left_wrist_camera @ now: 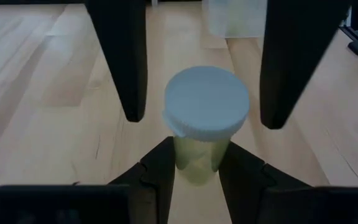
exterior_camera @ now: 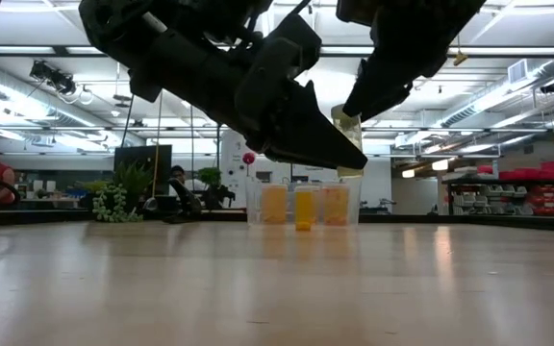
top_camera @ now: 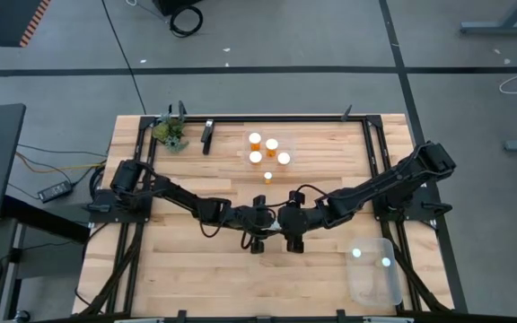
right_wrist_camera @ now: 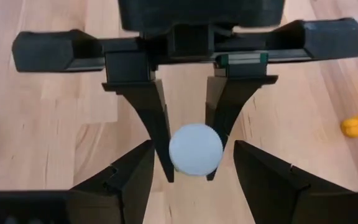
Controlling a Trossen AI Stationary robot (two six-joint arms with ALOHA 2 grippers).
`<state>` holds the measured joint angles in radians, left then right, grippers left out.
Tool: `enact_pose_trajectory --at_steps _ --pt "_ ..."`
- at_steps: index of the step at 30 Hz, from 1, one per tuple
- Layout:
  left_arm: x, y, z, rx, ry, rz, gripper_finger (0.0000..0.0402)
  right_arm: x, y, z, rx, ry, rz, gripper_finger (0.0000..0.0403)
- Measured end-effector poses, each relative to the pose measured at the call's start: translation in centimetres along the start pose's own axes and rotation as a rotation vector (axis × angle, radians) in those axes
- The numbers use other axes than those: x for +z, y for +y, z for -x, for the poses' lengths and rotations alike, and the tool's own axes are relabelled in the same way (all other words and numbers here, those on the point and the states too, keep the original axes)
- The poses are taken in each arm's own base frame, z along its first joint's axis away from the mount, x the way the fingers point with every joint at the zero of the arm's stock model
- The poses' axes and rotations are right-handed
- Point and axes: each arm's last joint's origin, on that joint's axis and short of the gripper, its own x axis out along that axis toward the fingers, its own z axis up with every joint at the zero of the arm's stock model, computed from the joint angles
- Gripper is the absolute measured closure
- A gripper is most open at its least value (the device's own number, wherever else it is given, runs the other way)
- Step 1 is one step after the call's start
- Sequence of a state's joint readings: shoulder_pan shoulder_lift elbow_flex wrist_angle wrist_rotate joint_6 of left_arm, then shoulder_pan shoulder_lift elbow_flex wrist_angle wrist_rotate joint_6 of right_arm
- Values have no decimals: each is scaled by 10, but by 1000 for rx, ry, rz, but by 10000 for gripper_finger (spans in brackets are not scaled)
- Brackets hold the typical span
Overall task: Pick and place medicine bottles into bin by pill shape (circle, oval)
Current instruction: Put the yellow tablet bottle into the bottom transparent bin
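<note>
The two arms meet over the middle of the table (top_camera: 196, 269), gripper facing gripper. The left gripper (left_wrist_camera: 197, 149) is clamped on the pale body of one medicine bottle (left_wrist_camera: 207, 102), its fingers (left_wrist_camera: 160, 177) pressing in from both sides just below the white cap. The right wrist view shows the same hold from the other end: two dark fingers closed on the bottle, the round cap pointing at the camera.

The right gripper (right_wrist_camera: 193, 146) has its fingers spread wide, one on each side of the cap, with bare gaps between them and the bottle — it grips nothing. In the low view the bottle hangs well above the tabletop between the two dark heads; its contents are too pale and small to tell the pill shape.

Farther back on the table, four orange bottles (top_camera: 272, 144) stand in a close cluster, and a smaller orange one (top_camera: 267, 177) sits just in front of them. A clear bin (top_camera: 373, 285) lies near the right arm's front corner and seems to hold two white-capped bottles (top_camera: 356, 253). A green leafy clump (top_camera: 170, 133) sits at the back left corner.
</note>
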<state>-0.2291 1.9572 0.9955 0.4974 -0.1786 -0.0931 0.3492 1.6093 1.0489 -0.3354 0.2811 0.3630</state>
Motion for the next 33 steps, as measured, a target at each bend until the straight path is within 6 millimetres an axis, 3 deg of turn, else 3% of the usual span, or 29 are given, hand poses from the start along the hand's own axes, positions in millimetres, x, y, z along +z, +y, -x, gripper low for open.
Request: enact_pose_trajectory --at_steps 8,26,33 --pt "1 0 0 1 -8 1 281 0 -1 -1 -8 -13 -4 182" --pt "2 0 0 3 -16 5 278 0 -3 -1 -30 -21 -1 268" --pt "-1 0 0 2 11 4 220 0 -3 0 -36 -6 -4 262"
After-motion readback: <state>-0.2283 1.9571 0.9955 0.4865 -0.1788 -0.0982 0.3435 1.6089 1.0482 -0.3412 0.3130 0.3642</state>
